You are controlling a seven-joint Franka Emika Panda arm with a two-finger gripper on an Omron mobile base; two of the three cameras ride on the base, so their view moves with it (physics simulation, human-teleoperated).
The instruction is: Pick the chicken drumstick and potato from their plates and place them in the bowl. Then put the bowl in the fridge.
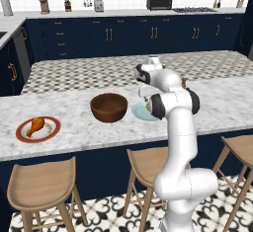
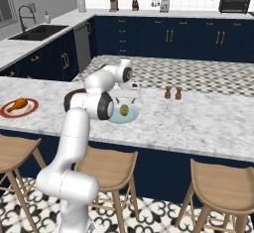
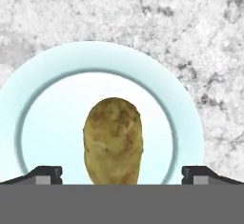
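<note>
Left base view, surface: a grey-white marbled surface (image 1: 74,120) carries the dark reddish-brown bowl (image 1: 108,107) near its middle.
Left base view, drumstick: the chicken drumstick (image 1: 35,125) lies on the red-rimmed plate (image 1: 53,130), well apart from the bowl, toward the left.
Left base view, blue plate: the pale blue plate (image 1: 139,112) sits just beside the bowl on its right, partly hidden by the arm (image 1: 173,122).
Right base view, potato: the potato (image 2: 124,110) lies on the pale blue plate, with the pincer (image 2: 127,96) hanging just above it.
Right base view, other things: the drumstick on its red-rimmed plate sits at the far left; two small brown shakers (image 2: 173,93) stand on the surface to the right of the arm.
Hand view, potato: it lies in the middle of the blue plate, lengthwise toward the camera, between the two finger tips (image 3: 46,174).
Hand view, pincer: spread wide, one tip at each side of the potato, neither touching it.
</note>
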